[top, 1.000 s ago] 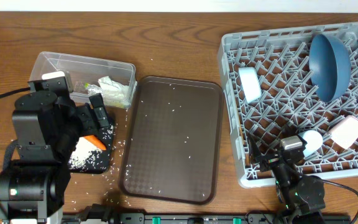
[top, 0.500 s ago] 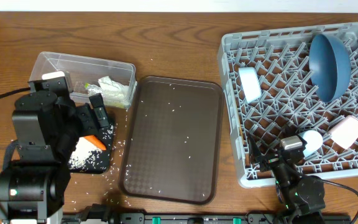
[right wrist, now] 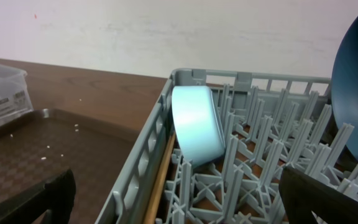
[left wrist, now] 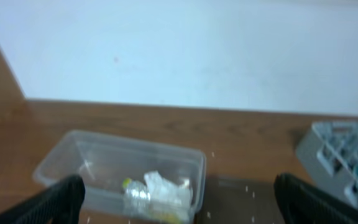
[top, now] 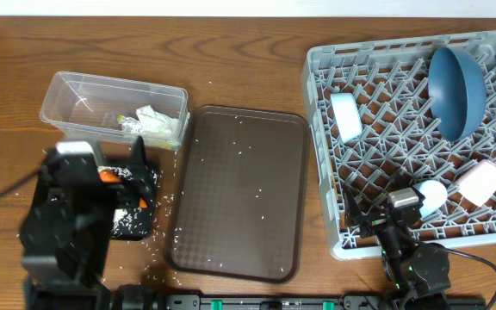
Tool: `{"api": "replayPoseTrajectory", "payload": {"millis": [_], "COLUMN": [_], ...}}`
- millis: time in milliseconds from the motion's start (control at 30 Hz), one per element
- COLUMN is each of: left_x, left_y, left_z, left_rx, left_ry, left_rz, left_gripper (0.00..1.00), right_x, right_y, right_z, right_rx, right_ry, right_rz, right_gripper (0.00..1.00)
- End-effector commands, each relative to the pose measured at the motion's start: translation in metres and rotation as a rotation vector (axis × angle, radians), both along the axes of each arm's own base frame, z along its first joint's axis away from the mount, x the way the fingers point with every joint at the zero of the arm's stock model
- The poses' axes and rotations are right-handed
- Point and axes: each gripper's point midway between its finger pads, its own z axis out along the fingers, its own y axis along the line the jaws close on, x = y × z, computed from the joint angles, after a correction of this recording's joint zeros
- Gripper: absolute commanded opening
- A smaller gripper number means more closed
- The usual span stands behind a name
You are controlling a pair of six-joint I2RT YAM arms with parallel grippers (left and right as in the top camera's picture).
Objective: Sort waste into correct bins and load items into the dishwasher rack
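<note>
The clear tub [top: 76,95] holds crumpled white paper [top: 155,120] and the green-yellow wrapper [top: 127,120]; the left wrist view shows the tub [left wrist: 73,155], paper [left wrist: 163,190] and wrapper [left wrist: 128,184] too. The black tray [top: 132,226] holds rice, and the carrot piece [top: 142,204] peeks out beside my left arm. My left gripper [top: 126,176] [left wrist: 179,205] is open and empty. The rack [top: 325,189] holds the dark blue dish [top: 455,82], light blue cup [top: 345,116], pink cup [top: 480,182] and white bowl [top: 431,196]. My right gripper [top: 367,226] [right wrist: 179,193] is open over the rack's front left corner. The brown lump is hidden.
The dark brown serving tray [top: 239,189], dotted with rice grains, lies between the bins and the rack. Loose rice lies on the table by the black tray [top: 166,200]. A wall stands behind the table. The right wrist view shows the light blue cup [right wrist: 197,124] and dark blue dish [right wrist: 356,81].
My left arm has drawn back toward the table's front edge and looks blurred; it now covers more of the black tray. The right arm has not moved.
</note>
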Motion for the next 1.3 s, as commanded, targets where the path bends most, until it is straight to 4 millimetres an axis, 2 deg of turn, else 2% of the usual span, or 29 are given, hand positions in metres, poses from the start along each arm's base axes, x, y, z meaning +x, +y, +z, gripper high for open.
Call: {"api": "replayPoseTrajectory", "payload": {"millis": [0,133,333,533,733,1067,1267], "left_x": [-0.007,-0.015,-0.018,-0.022,-0.015,0.002,0.001], "left_y": [-0.011,-0.013,-0.013,-0.013,-0.013,-0.014,-0.014], "left_z": [-0.029,-0.064,-0.099,-0.119,-0.138,-0.192,-0.194], "left_rx": [0.076,0.074,0.072,0.061,0.061,0.06,0.06], "left_ry": [-0.027,-0.06,-0.115,-0.134,-0.117,-0.096,-0.083], "left_rz": [-0.083,-0.096,-0.093,-0.09,-0.09,-0.092,-0.093], "left_gripper": [0.98,0.98,0.98,0.98,0.98,0.98,0.98], "right_x": [0.0,0.0,0.0,0.0,0.0,0.0,0.0], "right_y": [-0.001,-0.001,-0.001,-0.001,-0.001,-0.001,-0.001], "right_z": [-0.001,-0.001,-0.001,-0.001,-0.001,-0.001,-0.001], "right_rx": [-0.01,-0.01,-0.01,-0.01,-0.01,-0.01,-0.01], "right_ry": [-0.004,-0.004,-0.004,-0.004,-0.004,-0.004,-0.004], "right_rz": [-0.002,-0.002,-0.002,-0.002,-0.002,-0.002,-0.002], "right_gripper": [0.99,0.99,0.99,0.99,0.99,0.99,0.99]}}
